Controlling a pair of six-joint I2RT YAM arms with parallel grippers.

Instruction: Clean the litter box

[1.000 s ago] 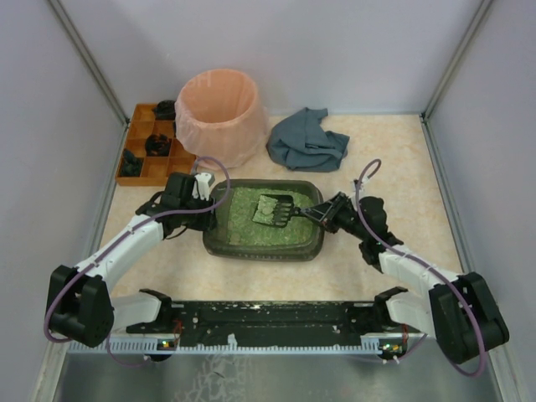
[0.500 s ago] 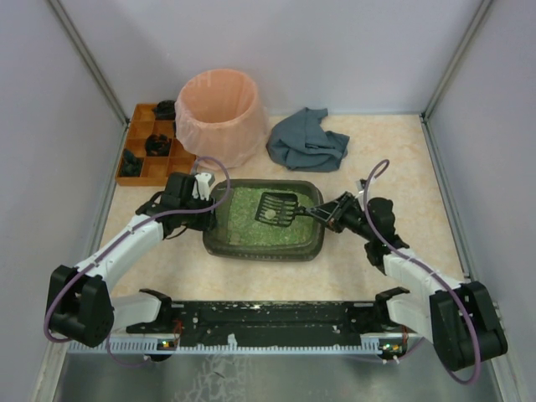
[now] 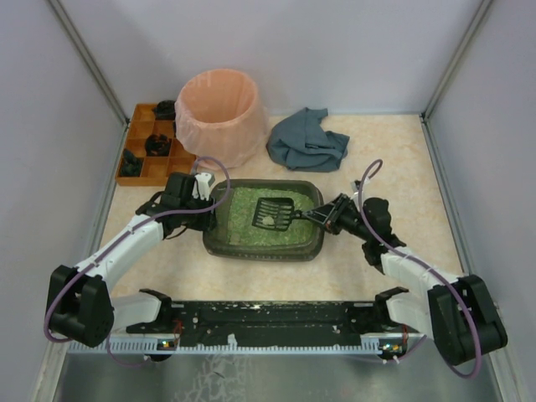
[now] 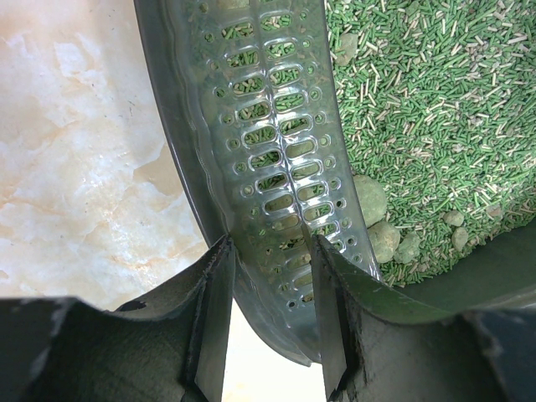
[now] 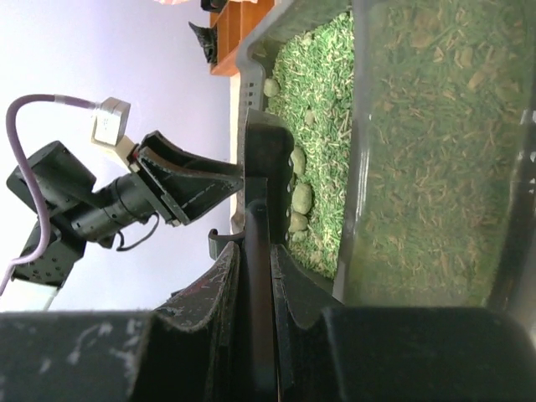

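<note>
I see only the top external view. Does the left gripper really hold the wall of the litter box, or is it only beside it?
Observer: It holds it. In the left wrist view the left gripper has one finger outside and one inside the perforated rim of the litter box, both touching.
Operator: Are there clumps near that side?
Observer: Yes, several pale clumps lie just inside that wall.
Operator: And the scoop?
Observer: The right wrist view shows the right gripper shut on its handle.

A pink-lined bin (image 3: 219,126) stands between an orange compartmented tray (image 3: 157,171) and a crumpled grey-blue cloth (image 3: 306,141).
</note>
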